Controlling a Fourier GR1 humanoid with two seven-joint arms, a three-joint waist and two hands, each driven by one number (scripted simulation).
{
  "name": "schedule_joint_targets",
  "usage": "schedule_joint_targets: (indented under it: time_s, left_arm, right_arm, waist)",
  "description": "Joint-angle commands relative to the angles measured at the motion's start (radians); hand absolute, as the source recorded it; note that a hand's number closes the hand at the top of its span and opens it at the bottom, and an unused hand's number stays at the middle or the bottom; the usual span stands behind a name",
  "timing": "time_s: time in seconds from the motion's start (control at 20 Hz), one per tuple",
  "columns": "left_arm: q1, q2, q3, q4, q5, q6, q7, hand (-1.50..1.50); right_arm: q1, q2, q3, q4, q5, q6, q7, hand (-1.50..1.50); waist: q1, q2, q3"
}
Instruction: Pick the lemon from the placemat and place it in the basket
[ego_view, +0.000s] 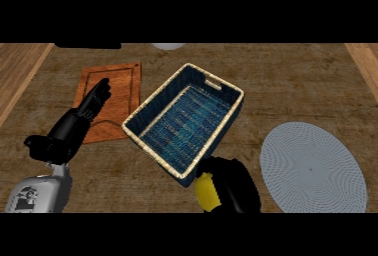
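a: where is the lemon (206, 192) sitting?

b: inside the right hand (235, 187), whose fingers are curling round it, just short of the basket (184, 122). it's looking small, light and firm with a slick rind, so wrapping its middle suits it.

a: and the basket?

b: holding nothing, just beyond that hand. the left hand (83, 116) is resting with fingers straight over the wooden cutting board.

One view only, from the robot's head, looking steeply down on the desk (295, 85); it sits close, the forearms entering from the lower edge. The basket (184, 122) fills the centre; the grey placemat (314, 167) lies right.
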Motion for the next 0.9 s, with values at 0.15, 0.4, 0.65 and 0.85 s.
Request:
schedule_joint_targets:
  time_s: [0.15, 0.4, 0.65, 0.85]
  left_arm:
    - [-0.003, -0.002, -0.001, 0.006, -0.002, 0.001, -0.001, 0.0]
    - [0.011, 0.001, 0.004, -0.006, -0.007, 0.008, -0.007, 0.0]
    - [0.013, -0.006, 0.003, 0.002, -0.007, 0.012, -0.005, 0.0]
    - [0.004, 0.013, 0.021, 0.012, 0.004, 0.0, 0.001, 0.0]
  right_arm:
    - [-0.055, 0.011, 0.269, -0.235, -0.073, -0.31, 0.275, 1.5]
    - [-0.122, 0.01, 0.398, -0.31, 0.016, -0.435, 0.512, 1.5]
    - [-0.215, 0.008, 0.436, -0.29, 0.11, -0.461, 0.697, 1.5]
    - [-0.312, 0.007, 0.414, -0.309, 0.194, -0.374, 0.823, 1.5]
  waist:
    - [-0.008, -0.01, 0.001]
    - [-0.017, -0.011, -0.004]
    - [-0.024, -0.008, -0.006]
    - [-0.033, -0.01, -0.008]
